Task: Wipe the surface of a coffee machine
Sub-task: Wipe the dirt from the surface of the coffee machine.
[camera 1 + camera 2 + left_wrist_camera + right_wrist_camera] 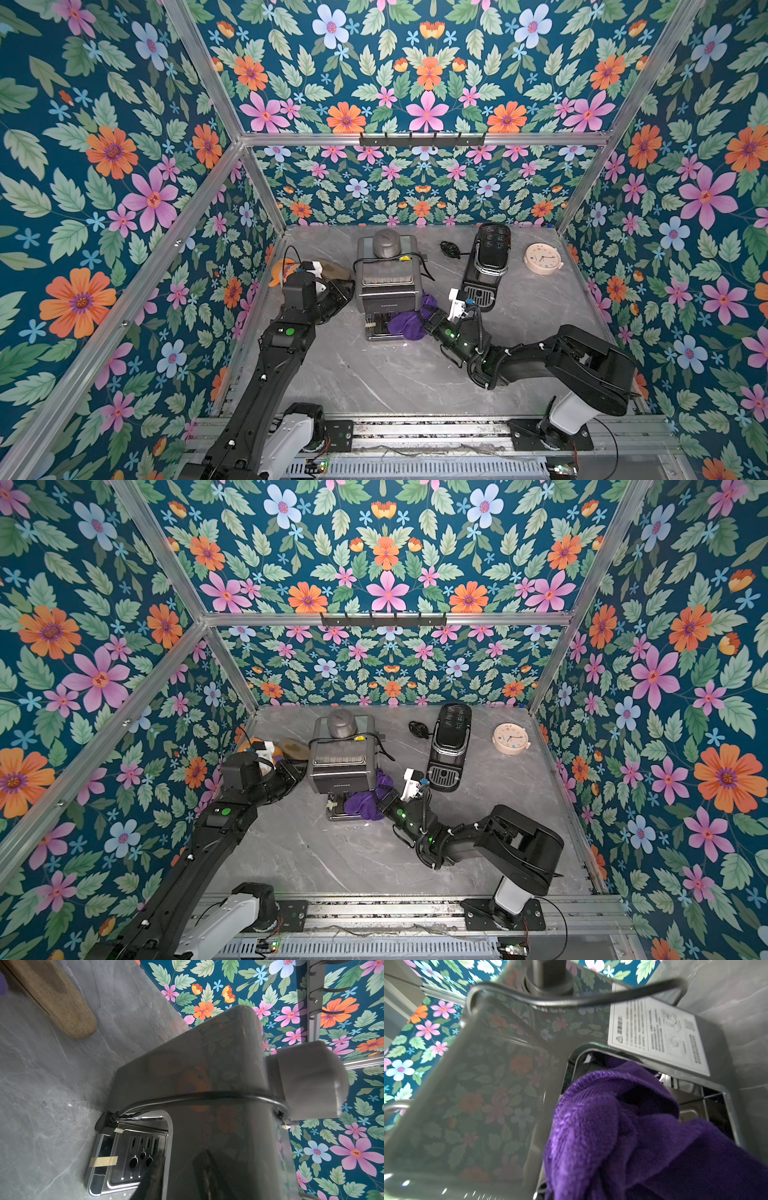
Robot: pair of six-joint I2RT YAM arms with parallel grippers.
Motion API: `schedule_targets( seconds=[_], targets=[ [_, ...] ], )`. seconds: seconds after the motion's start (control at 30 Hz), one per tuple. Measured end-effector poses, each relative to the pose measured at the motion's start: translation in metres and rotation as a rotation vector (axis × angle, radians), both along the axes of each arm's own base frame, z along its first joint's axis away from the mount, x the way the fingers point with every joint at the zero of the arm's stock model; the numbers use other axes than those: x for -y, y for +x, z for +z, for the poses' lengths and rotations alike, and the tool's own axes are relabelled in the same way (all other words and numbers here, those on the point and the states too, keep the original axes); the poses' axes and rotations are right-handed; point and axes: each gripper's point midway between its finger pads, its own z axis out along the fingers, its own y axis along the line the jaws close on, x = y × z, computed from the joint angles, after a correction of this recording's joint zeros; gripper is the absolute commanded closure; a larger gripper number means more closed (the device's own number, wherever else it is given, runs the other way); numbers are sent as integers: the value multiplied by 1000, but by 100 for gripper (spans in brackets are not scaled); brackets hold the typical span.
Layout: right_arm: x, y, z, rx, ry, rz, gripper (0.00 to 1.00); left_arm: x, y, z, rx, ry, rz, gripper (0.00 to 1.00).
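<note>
1. The coffee machine (388, 282) stood mid-worktop (374, 374), toward the far side. Its long axis ran near to far, with the drip tray (135, 1157) at the near end.
2. The right hand (426, 316) sat at the machine's near right corner, clenched on the purple cloth (409, 323). Its fingers were buried in the folds. The cloth lay against the right flank and spilled into the recess above the tray.
3. From the right hand, the bulk of the machine lay to the left and farther off. I judged that the coming stroke would follow the long axis, along the right flank or over the top. This hand was the nearer one to the work.
4. The left hand (341, 291) was at the machine's left flank, touching or just beside it. I could not tell whether it was released or clenched. I judged it to be a brace.
5. Materials:
   - The machine's body was glossy dark grey panels mirroring the floral walls.
   - The tray was bright perforated metal.
   - A matt grey rounded cap (386, 243) sat on top.
   - The cloth was soft, looped and bunched.
   - The worktop was grey and marbled.
6. Hazard: a black power cord (207, 1095) looped over the top and was likely to snag a stroke. A second black machine (486, 266) stood to the right, apart from the first.
</note>
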Motion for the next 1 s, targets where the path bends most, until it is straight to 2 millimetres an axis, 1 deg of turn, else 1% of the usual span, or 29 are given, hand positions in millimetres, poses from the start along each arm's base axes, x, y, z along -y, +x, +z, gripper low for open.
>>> schedule_targets(
  seconds=[0.07,0.13,0.3,0.53,0.7,0.8,0.9,1.0],
  targets=[
    [-9,-1,-4,0,4,31,100,1,-1,-1,-3,-6,-5,68],
    [-13,-1,-5,-2,13,40,100,1,-3,-2,-3,-8,-7,68],
    [-20,-1,-6,-10,23,50,100,2,-7,-2,-7,-28,-2,68],
    [-33,-6,-10,-18,14,73,100,2,-9,-10,-21,-38,3,68],
    [-37,-6,-14,-21,17,77,100,6,-11,-11,-23,-46,-13,69],
    [-38,-5,-13,-27,27,70,100,7,-12,-9,-19,-49,-19,69],
    [-35,-8,-14,-31,42,66,100,7,-14,-5,-5,-41,-26,67],
    [-23,-14,-27,-65,32,47,100,5,-16,4,16,-11,-33,64]
  ],
)
